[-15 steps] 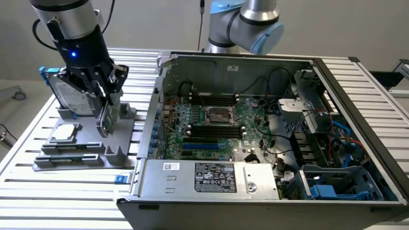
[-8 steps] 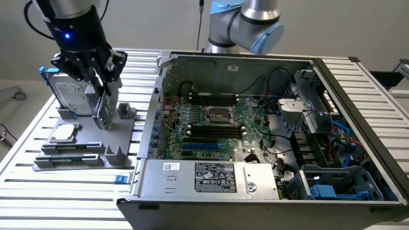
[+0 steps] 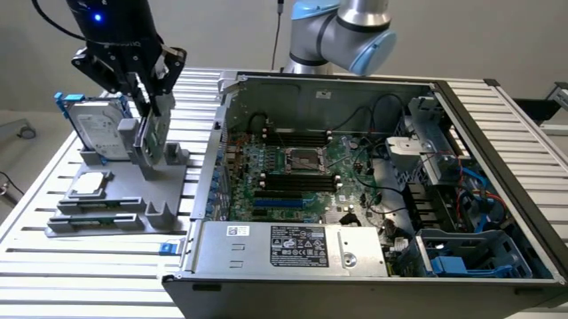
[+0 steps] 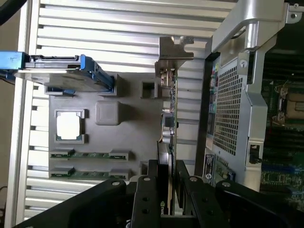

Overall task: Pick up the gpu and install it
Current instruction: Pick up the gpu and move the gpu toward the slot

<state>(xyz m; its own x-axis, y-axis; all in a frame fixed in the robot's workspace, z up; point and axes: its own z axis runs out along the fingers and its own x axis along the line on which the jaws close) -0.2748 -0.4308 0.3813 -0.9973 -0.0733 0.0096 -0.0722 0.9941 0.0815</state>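
Gpu (image 4: 170,118) stands on edge at the grey holder (image 3: 164,216), pinched between the jaws (image 3: 151,100), which are part closed on its upper edge. We judge the grasp made, with lift and install left. To one side of the jaws sit the hard drive (image 3: 93,129) and processor chip (image 3: 92,184). On the other side is the open computer case (image 3: 497,113), whose near wall stands between the jaws and the motherboard (image 3: 302,176)

Wall (image 3: 222,33): plain pale grey | worktop (image 3: 89,266): silver ribbed metal slats | floor (image 3: 26,156): pale grey, exterior view's left, small caster wheel (image 3: 26,131) on it | light: soft, even.
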